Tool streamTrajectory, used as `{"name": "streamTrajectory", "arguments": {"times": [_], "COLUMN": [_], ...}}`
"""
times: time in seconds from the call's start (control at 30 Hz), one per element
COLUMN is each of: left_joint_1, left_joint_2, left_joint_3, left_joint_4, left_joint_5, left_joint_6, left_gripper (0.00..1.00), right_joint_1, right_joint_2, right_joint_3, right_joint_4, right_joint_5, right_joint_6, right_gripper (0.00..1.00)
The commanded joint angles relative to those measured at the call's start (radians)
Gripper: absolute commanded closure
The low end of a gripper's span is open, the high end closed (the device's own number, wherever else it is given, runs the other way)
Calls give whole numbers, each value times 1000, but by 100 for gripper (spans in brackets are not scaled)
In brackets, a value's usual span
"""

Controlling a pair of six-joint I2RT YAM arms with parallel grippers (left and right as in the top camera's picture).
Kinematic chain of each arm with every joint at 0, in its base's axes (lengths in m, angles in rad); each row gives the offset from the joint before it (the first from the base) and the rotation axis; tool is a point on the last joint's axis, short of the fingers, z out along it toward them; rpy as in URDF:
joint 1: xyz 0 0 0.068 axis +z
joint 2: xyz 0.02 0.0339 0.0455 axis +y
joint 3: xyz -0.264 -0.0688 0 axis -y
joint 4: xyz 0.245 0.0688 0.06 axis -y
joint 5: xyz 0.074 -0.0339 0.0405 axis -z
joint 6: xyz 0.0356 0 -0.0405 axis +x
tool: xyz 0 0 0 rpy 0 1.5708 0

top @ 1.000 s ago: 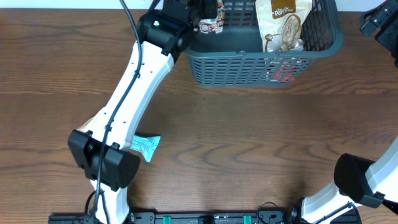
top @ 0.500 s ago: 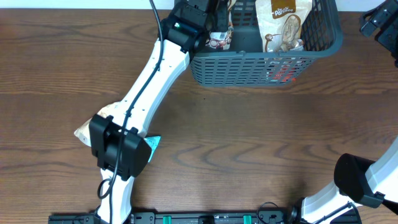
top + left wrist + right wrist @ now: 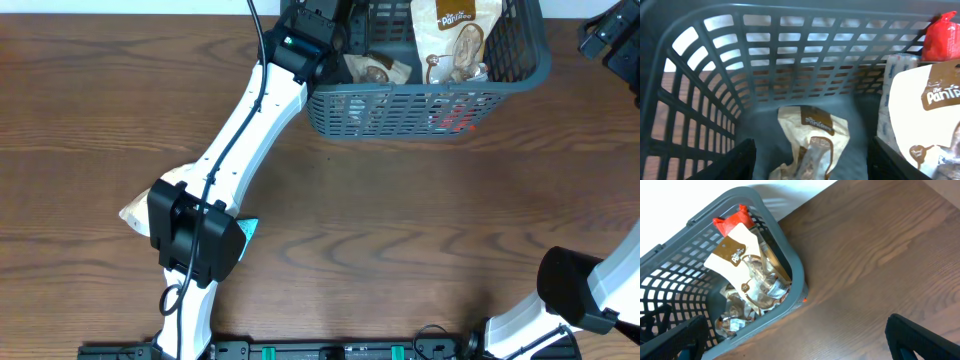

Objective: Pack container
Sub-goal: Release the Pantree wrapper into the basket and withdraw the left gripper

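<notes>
While left gripper (image 3: pixel 812 162) gapes | container (image 3: pixel 400 105) holds cream packets (image 3: pixel 812 132), red pouch (image 3: pixel 942 37)

Brown wooden table (image 3: pixel 400 230), teal packet (image 3: pixel 247 229) and tan packet (image 3: pixel 134 213) lying on it

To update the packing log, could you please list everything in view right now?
basket: 1, grey-blue, far side of table
large packet: 1, white and brown, right part of basket
small packet: 1, cream and brown, left part of basket floor
red packet: 1, red, at large packet's top end
teal packet: 1, teal, on table, near left
tan packet: 1, tan, left of teal packet
table: 1, brown wood
left end effector: 1, black, open above small packet
right end effector: 1, black, open, right of basket
</notes>
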Motion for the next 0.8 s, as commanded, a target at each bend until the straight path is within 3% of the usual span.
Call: {"name": "streamTrajectory", "arguments": {"times": [0.0,0.07,0.23,0.4,0.63,0.77], "left_joint_1": [3,5,27,118,312,398], "left_joint_2": [-71,-120,-308,-471,-563,-563], "left_joint_3": [35,60,73,73,73,66], "left_joint_4": [1,-1,-52,-294,-647,-792], "left_joint_5": [-78,-106,-233,-357,-356,-356], "left_joint_6": [46,69,76,24,-341,-664], "left_gripper": [41,38,21,1,1,1], "right_joint_1": [-5,-5,-5,-5,-5,-5], "right_joint_2": [1,1,1,1,1,1], "right_joint_3": [-3,-3,-3,-3,-3,-3], "right_joint_4": [-3,-3,-3,-3,-3,-3], "right_joint_5": [-6,-6,-7,-7,-7,-7], "right_joint_6": [-17,-17,-17,-17,-16,-16], "right_gripper": [1,1,1,1,1,1]}}
